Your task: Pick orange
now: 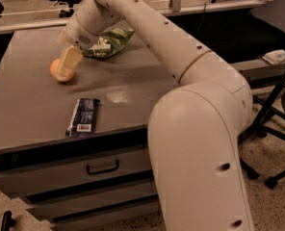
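My gripper [64, 67] is down at the far left of the tabletop [133, 88], right at the orange [54, 67]. The pale part of the gripper facing the camera crosses the front of the fruit and covers its middle. The orange shows only as a curve on the left and a sliver low on the right. It appears to rest on the tabletop, not lifted. Whether I have closed on it, or how wide the gripper stands, I cannot tell from here, because the far side is hidden behind the fruit.

My arm reaches in from the right and slopes downward. I judge this lets the wrist pass over the green snack bag [106, 42], which lies just behind the orange, without pressing on it. The dark wrapped bar [83, 115] lies well apart near the front edge, out of my path. A round, smooth fruit can roll, so I judge it needs a centred grip before any lift.
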